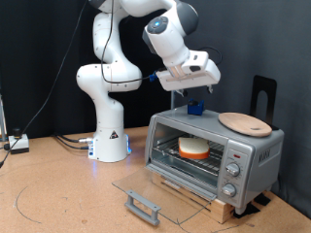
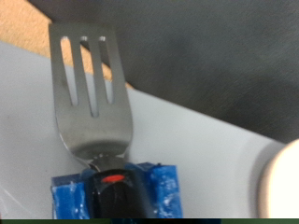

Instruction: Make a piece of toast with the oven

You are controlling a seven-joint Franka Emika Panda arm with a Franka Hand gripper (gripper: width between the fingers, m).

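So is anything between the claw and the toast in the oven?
Yes. The claw sits above the oven, so the oven's top panel lies between it and the toast on the rack. The glass door is folded down, so the front opening is unblocked.

1. A dark grey curtain (image 1: 49,58) hung behind the scene, filling the whole back of the exterior view.
2. The worktop (image 1: 58,199) was a light brown, wood-toned surface that stretched across the exterior view's bottom.
3. A thin dark cable (image 1: 29,189) lay in a loose curve on the worktop at the exterior view's left.
4. A small pale box (image 1: 17,145) sat at the left edge.
5. A black upright stand (image 1: 264,97) stood at the exterior view's right, against the curtain.
6. The light was even and soft, with faint shadows.
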